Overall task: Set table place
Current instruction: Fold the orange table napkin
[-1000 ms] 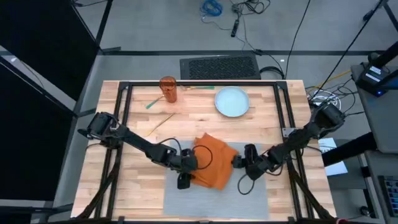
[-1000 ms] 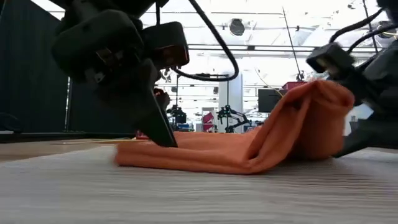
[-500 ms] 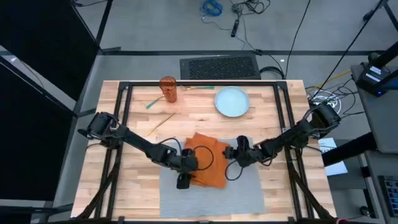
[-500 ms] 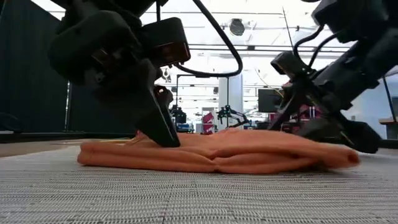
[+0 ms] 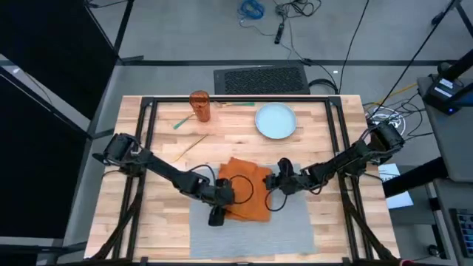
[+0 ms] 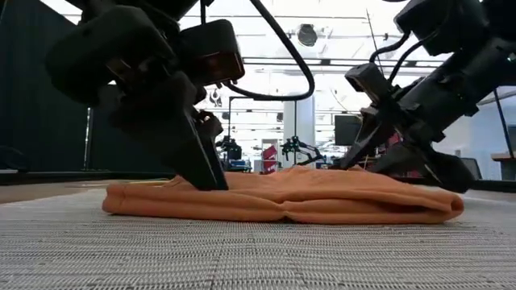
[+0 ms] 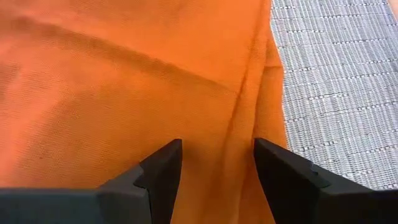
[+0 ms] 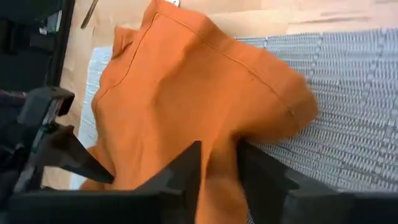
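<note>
Nothing here carries writing I can read: no labels, brands, numbers or signs anywhere.

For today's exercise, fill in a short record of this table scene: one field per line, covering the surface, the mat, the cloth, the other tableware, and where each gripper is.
surface: wooden table with black frame
mat: grey placemat at the near edge
cloth: orange napkin lying folded, partly on the placemat
plate: pale blue plate at the far side, empty
cup: orange cup left of the plate
left gripper: open, fingers down on the napkin
right gripper: open, at the napkin's right edge
</note>
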You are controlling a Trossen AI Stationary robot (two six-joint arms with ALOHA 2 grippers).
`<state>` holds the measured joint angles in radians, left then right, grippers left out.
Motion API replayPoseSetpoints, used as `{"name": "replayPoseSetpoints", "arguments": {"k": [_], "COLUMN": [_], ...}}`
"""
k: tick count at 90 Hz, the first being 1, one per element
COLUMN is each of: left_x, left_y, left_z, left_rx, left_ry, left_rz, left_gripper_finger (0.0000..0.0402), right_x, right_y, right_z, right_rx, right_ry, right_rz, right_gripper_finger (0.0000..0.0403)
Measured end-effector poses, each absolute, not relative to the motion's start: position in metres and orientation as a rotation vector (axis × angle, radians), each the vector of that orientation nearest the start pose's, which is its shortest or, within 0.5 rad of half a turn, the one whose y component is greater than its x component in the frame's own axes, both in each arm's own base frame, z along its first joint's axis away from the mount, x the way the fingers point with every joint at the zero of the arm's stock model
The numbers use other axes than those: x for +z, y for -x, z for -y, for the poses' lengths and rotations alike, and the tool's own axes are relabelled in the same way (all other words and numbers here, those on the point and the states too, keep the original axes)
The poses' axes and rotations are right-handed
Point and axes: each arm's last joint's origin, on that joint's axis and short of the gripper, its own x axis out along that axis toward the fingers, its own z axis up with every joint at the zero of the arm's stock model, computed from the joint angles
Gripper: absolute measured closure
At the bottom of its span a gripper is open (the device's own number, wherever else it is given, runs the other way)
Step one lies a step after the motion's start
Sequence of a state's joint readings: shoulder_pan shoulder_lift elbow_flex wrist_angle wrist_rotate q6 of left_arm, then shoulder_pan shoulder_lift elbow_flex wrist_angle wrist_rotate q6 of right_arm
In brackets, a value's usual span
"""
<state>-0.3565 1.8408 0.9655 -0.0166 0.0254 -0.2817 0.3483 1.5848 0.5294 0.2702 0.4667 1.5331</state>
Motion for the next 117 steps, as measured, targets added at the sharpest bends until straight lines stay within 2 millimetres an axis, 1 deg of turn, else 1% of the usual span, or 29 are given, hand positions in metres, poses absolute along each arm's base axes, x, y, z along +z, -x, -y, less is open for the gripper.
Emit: {"name": "replayPoseSetpoints", "arguments": {"k": [3, 6, 14, 31, 50, 60, 68, 74, 83, 91, 98, 106, 117], "left_x": [0.133, 0.133, 0.133, 0.133, 0.133, 0.135, 0.144, 0.155, 0.179, 0.204, 0.218, 0.224, 0.22], "left_y": [-0.332, -0.332, -0.331, -0.331, -0.331, -0.33, -0.326, -0.322, -0.31, -0.298, -0.289, -0.28, -0.274], "left_z": [0.124, 0.124, 0.125, 0.126, 0.126, 0.126, 0.126, 0.128, 0.134, 0.138, 0.137, 0.131, 0.128], "left_rx": [-0.228, -0.228, -0.23, -0.237, -0.245, -0.246, -0.241, -0.211, -0.166, -0.145, -0.113, -0.058, -0.005], "left_ry": [0.112, 0.112, 0.111, 0.103, 0.085, 0.085, 0.067, 0.02, -0.081, -0.128, -0.141, -0.135, -0.121], "left_rz": [-0.925, -0.925, -0.926, -0.927, -0.925, -0.923, -0.917, -0.887, -0.819, -0.752, -0.727, -0.763, -0.831], "left_gripper_finger": [0.0217, 0.0217, 0.0217, 0.0217, 0.0217, 0.0217, 0.0217, 0.0217, 0.0217, 0.0217, 0.0217, 0.0217, 0.0217], "right_x": [0.118, 0.119, 0.12, 0.126, 0.144, 0.151, 0.153, 0.153, 0.152, 0.152, 0.152, 0.157, 0.175], "right_y": [-0.252, -0.253, -0.254, -0.259, -0.27, -0.276, -0.279, -0.279, -0.279, -0.279, -0.279, -0.279, -0.285], "right_z": [-0.078, -0.078, -0.078, -0.08, -0.078, -0.076, -0.074, -0.072, -0.071, -0.071, -0.07, -0.07, -0.069], "right_rx": [-0.599, -0.583, -0.567, -0.539, -0.517, -0.52, -0.515, -0.524, -0.524, -0.527, -0.524, -0.514, -0.495], "right_ry": [-1.126, -1.105, -1.086, -1.053, -0.986, -0.942, -0.931, -0.925, -0.924, -0.921, -0.917, -0.902, -0.856], "right_rz": [-0.466, -0.464, -0.46, -0.45, -0.438, -0.465, -0.492, -0.507, -0.526, -0.531, -0.529, -0.516, -0.492], "right_gripper_finger": [0.0378, 0.039, 0.0399, 0.0402, 0.0403, 0.0403, 0.0403, 0.0403, 0.0403, 0.0403, 0.0403, 0.0403, 0.0403]}}
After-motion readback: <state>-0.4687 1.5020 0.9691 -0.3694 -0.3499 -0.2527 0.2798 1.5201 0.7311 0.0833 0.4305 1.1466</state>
